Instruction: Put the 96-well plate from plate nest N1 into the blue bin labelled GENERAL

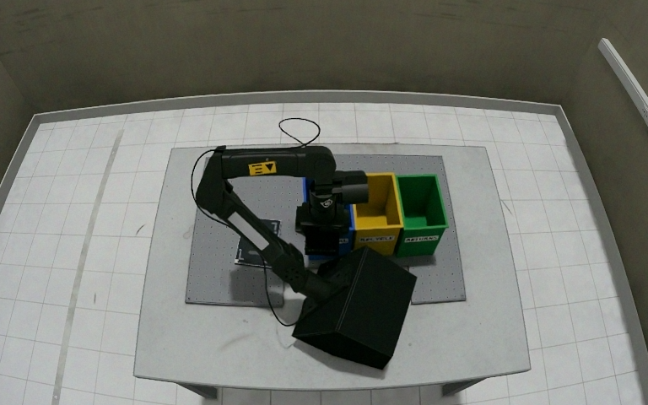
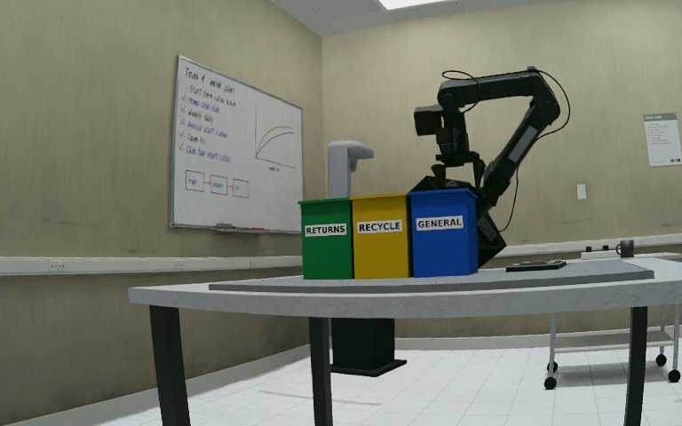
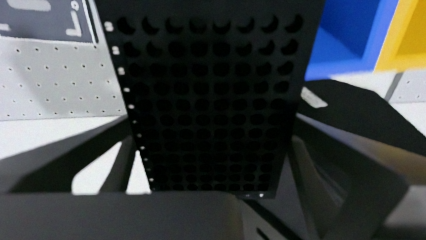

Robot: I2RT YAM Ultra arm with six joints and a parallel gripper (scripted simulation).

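My gripper (image 1: 323,240) (image 2: 455,169) (image 3: 212,120) is shut on the black 96-well plate (image 3: 210,90) (image 1: 321,246), gripping it by its two long sides. In the overhead view it hangs over the front part of the blue bin labelled GENERAL (image 1: 350,226) (image 2: 442,248) (image 3: 345,35), above the rim. The arm hides most of that bin from above. In the wrist view the plate fills the middle, with the blue bin at the upper right. The plate nest N1 (image 1: 248,251) (image 2: 535,265) (image 3: 45,20) lies flat on the mat to the left, with no plate in it.
The yellow RECYCLE bin (image 1: 377,210) (image 2: 380,248) (image 3: 407,35) and the green RETURNS bin (image 1: 420,205) (image 2: 327,253) stand upright beside the blue one. The black base box (image 1: 363,305) stands in front of the bins. The bins rest on a grey perforated mat (image 1: 217,281).
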